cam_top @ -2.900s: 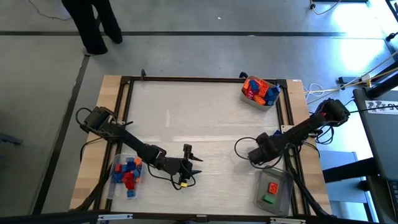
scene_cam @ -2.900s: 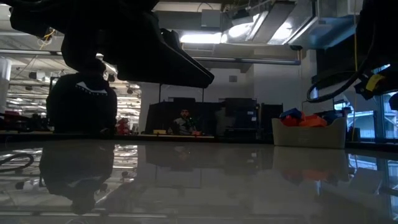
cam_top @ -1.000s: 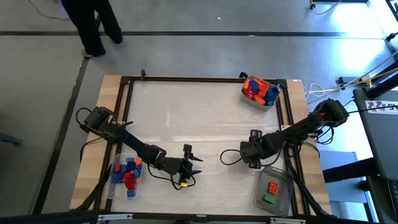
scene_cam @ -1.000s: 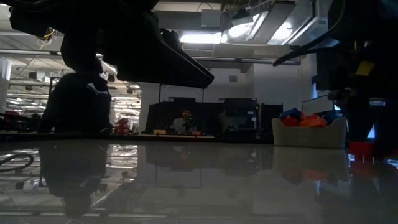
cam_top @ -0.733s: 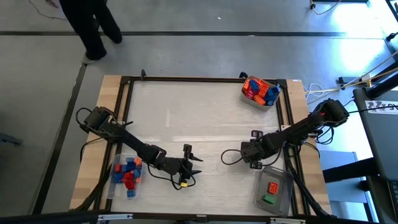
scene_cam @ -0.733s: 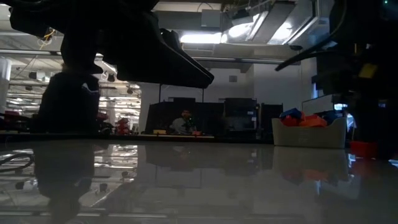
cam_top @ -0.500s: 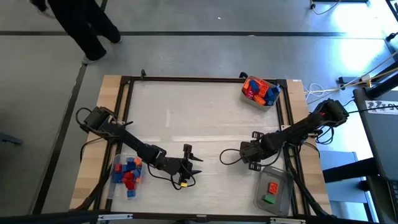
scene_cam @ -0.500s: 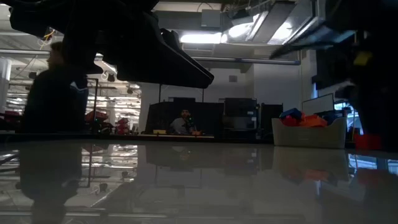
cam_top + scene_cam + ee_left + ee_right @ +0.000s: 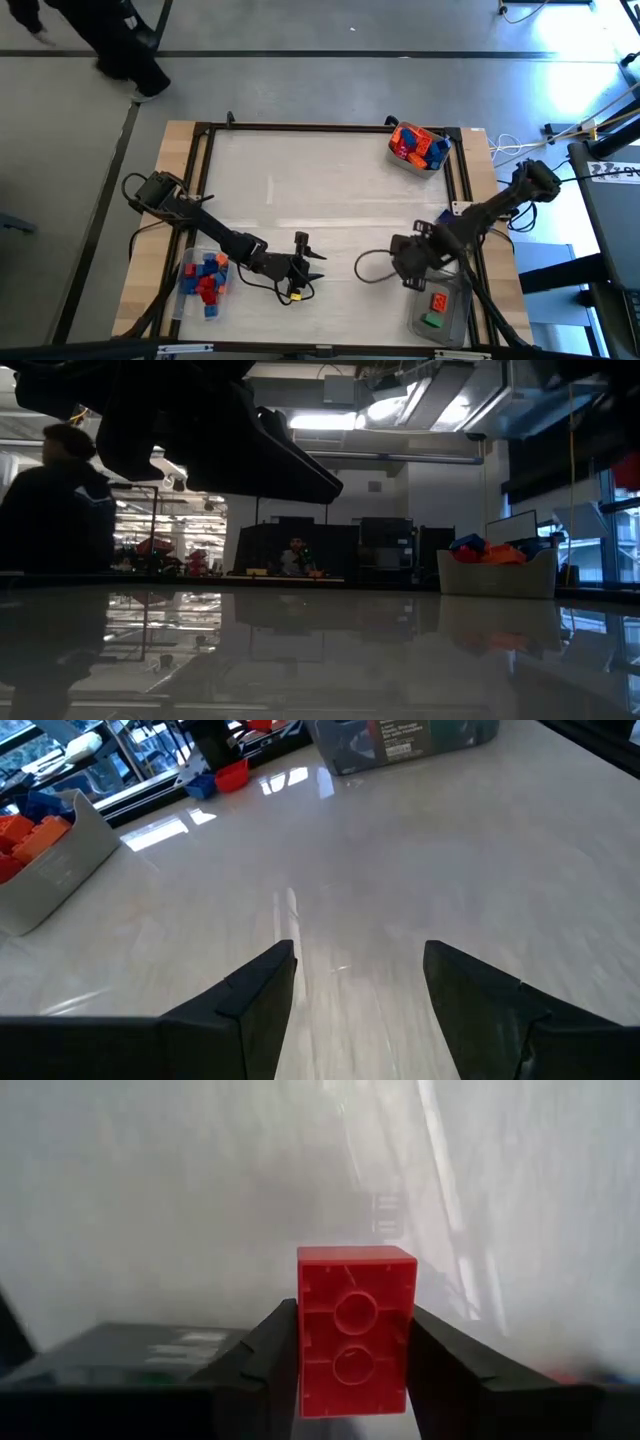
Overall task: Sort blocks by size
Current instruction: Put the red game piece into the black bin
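Right gripper (image 9: 350,1342) is carrying a red block (image 9: 355,1330) toward its tub (image 9: 440,312).
Fingers are pinching only its sides; a slip could be dropping it onto the desk (image 9: 320,190).

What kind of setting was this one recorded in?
Most likely a robotics lab or workshop in a large open-plan hall. Two robot arms work at a framed table; behind it are rows of workbenches with a seated person, exposed ceiling ducts, and a person walking past.
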`<state>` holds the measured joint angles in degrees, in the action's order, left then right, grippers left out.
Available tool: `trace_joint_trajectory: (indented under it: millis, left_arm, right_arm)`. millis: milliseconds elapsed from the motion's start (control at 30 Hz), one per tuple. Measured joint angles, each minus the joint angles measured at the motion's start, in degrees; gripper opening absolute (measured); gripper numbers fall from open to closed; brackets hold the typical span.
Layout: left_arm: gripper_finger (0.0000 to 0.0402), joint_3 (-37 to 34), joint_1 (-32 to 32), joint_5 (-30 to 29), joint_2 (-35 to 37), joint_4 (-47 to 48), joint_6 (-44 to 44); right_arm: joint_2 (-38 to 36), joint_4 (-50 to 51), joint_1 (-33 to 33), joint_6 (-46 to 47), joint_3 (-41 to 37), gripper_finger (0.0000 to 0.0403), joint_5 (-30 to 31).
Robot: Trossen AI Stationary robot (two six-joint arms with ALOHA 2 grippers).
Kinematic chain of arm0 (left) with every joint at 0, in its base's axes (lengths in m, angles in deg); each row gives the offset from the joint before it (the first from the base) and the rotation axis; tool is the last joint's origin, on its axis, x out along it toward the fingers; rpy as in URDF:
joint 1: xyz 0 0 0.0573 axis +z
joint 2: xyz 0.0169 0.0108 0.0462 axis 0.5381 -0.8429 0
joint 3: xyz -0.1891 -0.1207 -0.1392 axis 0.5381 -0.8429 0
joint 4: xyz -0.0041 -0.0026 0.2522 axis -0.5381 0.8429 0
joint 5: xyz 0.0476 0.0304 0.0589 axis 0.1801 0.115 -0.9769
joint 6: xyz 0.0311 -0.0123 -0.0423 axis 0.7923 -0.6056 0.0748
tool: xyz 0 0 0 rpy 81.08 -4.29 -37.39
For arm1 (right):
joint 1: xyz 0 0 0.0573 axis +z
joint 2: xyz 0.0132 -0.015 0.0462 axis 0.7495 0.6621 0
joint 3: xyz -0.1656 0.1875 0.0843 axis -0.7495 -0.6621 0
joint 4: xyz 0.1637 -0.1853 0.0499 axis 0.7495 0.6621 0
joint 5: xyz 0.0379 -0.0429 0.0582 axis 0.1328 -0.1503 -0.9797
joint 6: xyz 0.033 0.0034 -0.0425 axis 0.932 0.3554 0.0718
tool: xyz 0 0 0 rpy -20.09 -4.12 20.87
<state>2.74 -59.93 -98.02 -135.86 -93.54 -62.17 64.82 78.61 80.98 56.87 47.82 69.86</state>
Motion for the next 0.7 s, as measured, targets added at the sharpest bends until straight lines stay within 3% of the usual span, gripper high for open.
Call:
trace_joint_trajectory:
  millis: [467,700]
  left_arm:
    - [0.0210,0.0,0.0,0.0,0.0,0.1,-0.5]
    - [0.0210,0.0,0.0,0.0,0.0,0.0,-0.5]
  right_arm:
    - [0.0,3.3,22.6,34.7,2.6,0.0146,1.6]
    - [0.0,2.4,28.7,48.8,2.6,0.0154,1.6]
